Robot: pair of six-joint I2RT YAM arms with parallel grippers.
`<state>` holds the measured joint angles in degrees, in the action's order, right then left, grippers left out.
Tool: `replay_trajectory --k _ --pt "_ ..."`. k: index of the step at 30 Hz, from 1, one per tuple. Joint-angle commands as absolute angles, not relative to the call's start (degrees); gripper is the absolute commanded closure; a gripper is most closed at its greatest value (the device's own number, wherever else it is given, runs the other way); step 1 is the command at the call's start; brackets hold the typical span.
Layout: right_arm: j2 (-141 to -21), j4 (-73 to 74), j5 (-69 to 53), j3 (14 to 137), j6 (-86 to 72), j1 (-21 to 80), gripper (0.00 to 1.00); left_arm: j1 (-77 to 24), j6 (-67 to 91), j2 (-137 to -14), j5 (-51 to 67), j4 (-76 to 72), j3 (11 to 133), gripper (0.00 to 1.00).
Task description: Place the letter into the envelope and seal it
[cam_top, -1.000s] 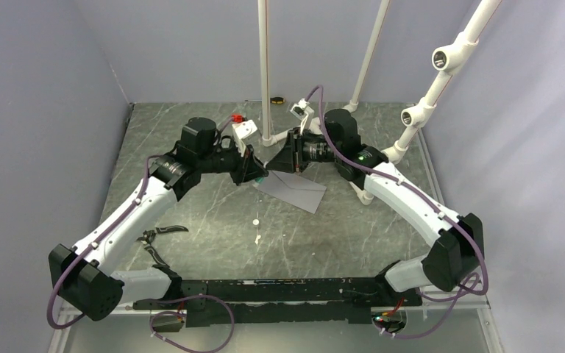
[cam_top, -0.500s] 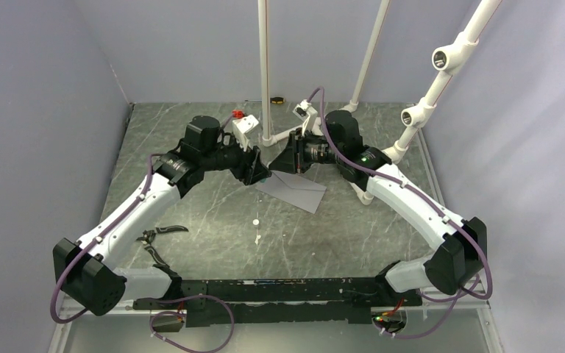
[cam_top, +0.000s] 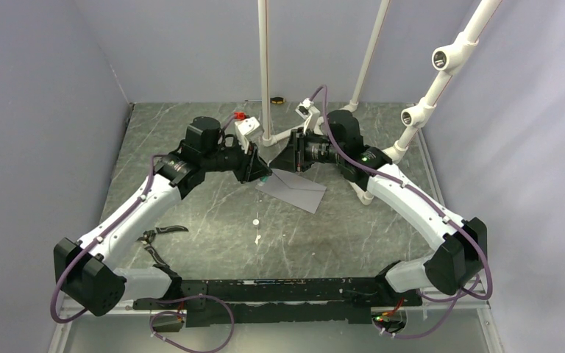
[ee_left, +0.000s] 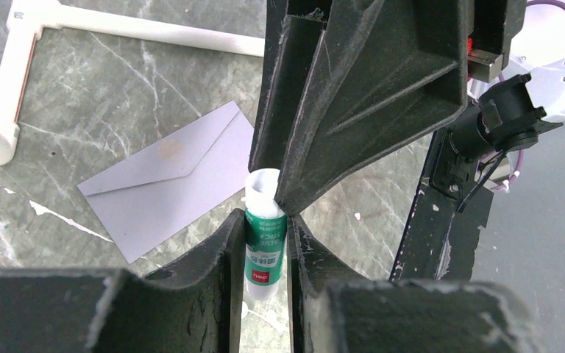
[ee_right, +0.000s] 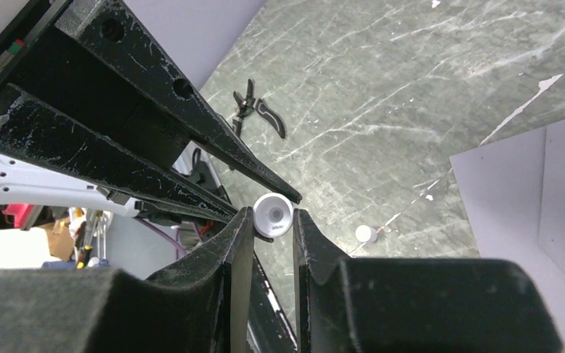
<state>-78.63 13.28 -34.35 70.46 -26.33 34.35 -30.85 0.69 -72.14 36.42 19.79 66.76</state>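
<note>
The grey envelope (cam_top: 294, 190) lies flat on the marble table with its pointed flap folded down (ee_left: 165, 173). The letter is out of view. Both grippers meet just above the envelope's left end, end to end on one green-and-white glue stick (ee_left: 265, 250). My left gripper (ee_left: 265, 217) is part open round the stick's labelled body. My right gripper (ee_right: 272, 213) is shut on its round white end (ee_right: 274, 215). From above, the left gripper (cam_top: 260, 175) and the right gripper (cam_top: 278, 166) nearly touch tip to tip.
Two small white bits (cam_top: 255, 221) lie on the table in front of the envelope. Black pliers (cam_top: 154, 239) rest near the left arm's base. White pipe posts (cam_top: 265, 73) stand behind the grippers, with a pipe foot (ee_left: 15, 73) on the table.
The left gripper's jaws opened slightly round the glue stick. The left arm shifted slightly. The right gripper and the envelope have not moved.
</note>
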Motion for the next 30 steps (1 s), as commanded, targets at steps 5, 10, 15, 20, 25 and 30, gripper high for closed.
replay_trajectory --k 5,10,15,20,25,30 --pt "-76.7 9.8 -33.9 70.8 -32.5 32.1 0.99 -30.8 0.7 -67.0 37.6 13.3 64.6 0.66" --pt "-77.3 7.9 -39.1 70.6 -33.5 32.0 0.99 -30.8 0.9 -68.3 37.7 13.9 65.3 0.55" --pt "-78.2 8.1 -41.3 70.6 -33.4 32.0 1.0 -30.7 0.7 -69.9 36.5 15.1 66.2 0.48" --pt "-78.7 9.0 -41.4 71.2 -33.3 32.0 1.0 -30.7 0.7 -70.4 36.9 15.5 66.5 0.5" --pt "-74.3 9.1 -41.6 71.6 -33.8 32.0 1.0 -30.6 -1.8 -71.4 37.2 17.0 67.2 0.6" --pt "-80.0 10.1 -40.9 72.9 -34.2 31.9 1.0 -30.7 -2.2 -71.9 36.6 18.6 67.8 0.58"
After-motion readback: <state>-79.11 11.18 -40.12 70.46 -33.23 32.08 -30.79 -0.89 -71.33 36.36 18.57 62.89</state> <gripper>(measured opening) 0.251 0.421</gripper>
